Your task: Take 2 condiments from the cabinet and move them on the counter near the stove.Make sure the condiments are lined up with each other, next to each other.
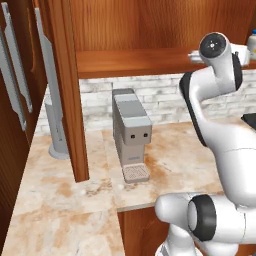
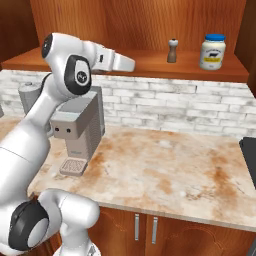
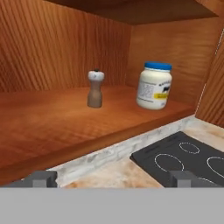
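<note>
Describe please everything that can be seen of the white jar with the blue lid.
The white jar is wide and rounded, topped with a flat blue lid that is on. Its front bears a yellowish label with a small dark mark. It stands upright on the wooden cabinet shelf, near the right end, to the right of the small brown shaker and apart from it. Nothing grips it.

White jar (image 1: 253,44): cut off at the left base view's right edge, partly behind the arm. Stove (image 2: 249,156): only a sliver inside the right edge. Jar label print: too small to read.
</note>
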Controlling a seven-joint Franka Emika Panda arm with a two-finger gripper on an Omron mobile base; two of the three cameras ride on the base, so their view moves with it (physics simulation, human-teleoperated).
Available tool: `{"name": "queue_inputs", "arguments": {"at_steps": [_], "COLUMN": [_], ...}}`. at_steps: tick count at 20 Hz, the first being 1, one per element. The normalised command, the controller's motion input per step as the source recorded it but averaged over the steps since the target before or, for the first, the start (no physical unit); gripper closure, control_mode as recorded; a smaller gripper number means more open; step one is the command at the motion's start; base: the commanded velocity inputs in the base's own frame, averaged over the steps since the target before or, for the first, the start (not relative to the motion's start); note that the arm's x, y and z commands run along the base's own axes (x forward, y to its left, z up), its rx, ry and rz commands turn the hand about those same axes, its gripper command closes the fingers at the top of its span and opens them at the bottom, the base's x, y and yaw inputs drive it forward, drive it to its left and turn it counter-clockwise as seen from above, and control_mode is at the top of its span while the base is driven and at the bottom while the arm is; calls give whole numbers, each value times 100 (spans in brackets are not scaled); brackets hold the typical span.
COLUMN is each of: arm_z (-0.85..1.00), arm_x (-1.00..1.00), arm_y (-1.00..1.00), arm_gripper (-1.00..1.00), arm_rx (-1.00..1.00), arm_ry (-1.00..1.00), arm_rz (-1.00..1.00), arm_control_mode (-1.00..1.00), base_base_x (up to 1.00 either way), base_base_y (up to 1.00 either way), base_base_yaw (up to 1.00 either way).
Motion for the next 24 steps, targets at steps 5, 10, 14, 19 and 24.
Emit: {"name": "queue_inputs", "arguments": {"at_steps": [5,10,14,19,24], "arm_z": [0,0,0,0,0], "arm_x": [51,51,46,34,39], "arm_y": [-36,-30,-32,-31,-33], "arm_gripper": [-100,-100,-100,-100,-100], "arm_rx": [1,2,3,4,5], "arm_ry": [10,8,0,-1,0], "arm_rz": [-7,-6,-4,-5,-6], "arm_control_mode": [-100,-100,-100,-100,-100], "base_base_x": [0,0,0,0,0], "base_base_y": [0,0,0,0,0], "base_base_yaw": [0,0,0,0,0]}}
